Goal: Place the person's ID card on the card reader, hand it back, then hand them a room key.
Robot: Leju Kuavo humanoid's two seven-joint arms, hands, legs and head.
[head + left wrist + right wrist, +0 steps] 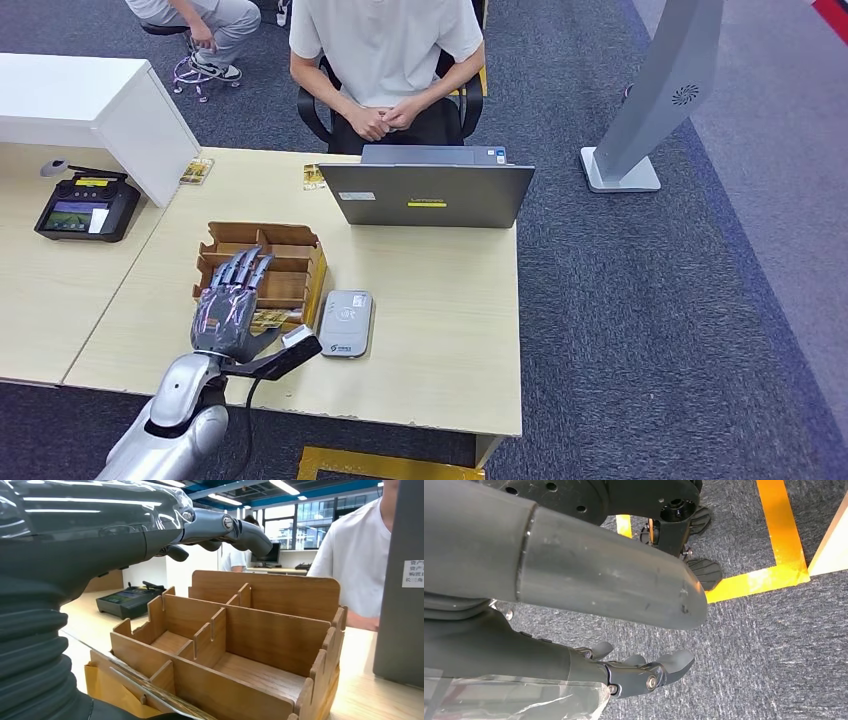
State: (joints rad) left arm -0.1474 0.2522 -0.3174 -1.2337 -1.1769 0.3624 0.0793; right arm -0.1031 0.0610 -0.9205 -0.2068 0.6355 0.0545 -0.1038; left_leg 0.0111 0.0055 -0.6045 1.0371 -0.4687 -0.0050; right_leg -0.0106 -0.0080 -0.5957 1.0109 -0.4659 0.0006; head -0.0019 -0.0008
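From the head view we judge the step in hand to be fetching a room key from the wooden box [262, 268], so we would lower our left hand [229, 308] slowly, pick one compartment, and pinch a single card without nudging the box toward the reader [346, 322], which lies just beside the thumb side of the hand. The fingers [243, 268] are stretched out and spread over the box, holding nothing; a yellowish card [270, 320] lies under the palm against the box's near wall (whether it is a key we cannot tell). From the left wrist, the fingertips [250, 534] hover above the compartments, apart from the wood. From the right wrist, our right hand [644, 672] hangs over carpet, fingers loosely curled and apart, empty.
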